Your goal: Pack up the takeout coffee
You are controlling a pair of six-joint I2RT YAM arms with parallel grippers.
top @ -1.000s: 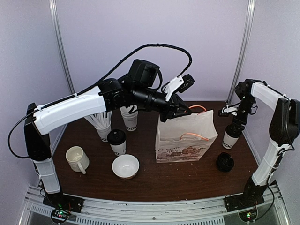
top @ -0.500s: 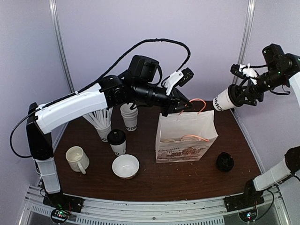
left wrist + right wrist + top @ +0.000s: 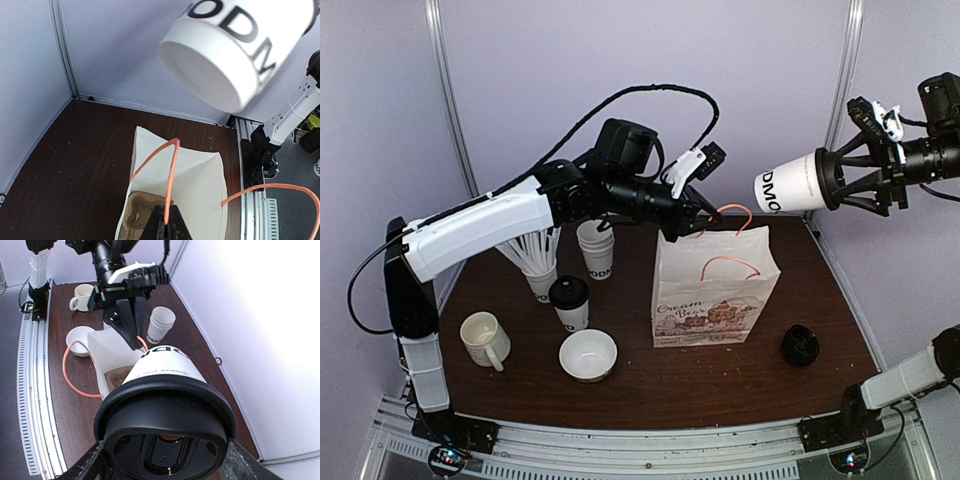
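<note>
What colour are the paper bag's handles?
Orange handles, clearest in the left wrist view, one pinched by the left gripper.

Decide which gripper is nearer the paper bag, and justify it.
Left. The left gripper is shut on the orange handle right above the paper bag; the right gripper holds a lidded cup in the air, above and right of it.

We read black block letters on the raised cup (image 3: 795, 182), near its base: "ODM" in the left wrist view and "DMO" from above, the word cut off by the curve. The cup stack (image 3: 597, 250) shows "ODM" low on its outer cup. The table cup (image 3: 570, 303) bears black letters, too partial to read. On the bag (image 3: 710, 290), brown script above a drawing begins "Cream"; the next word is blurred.
</note>
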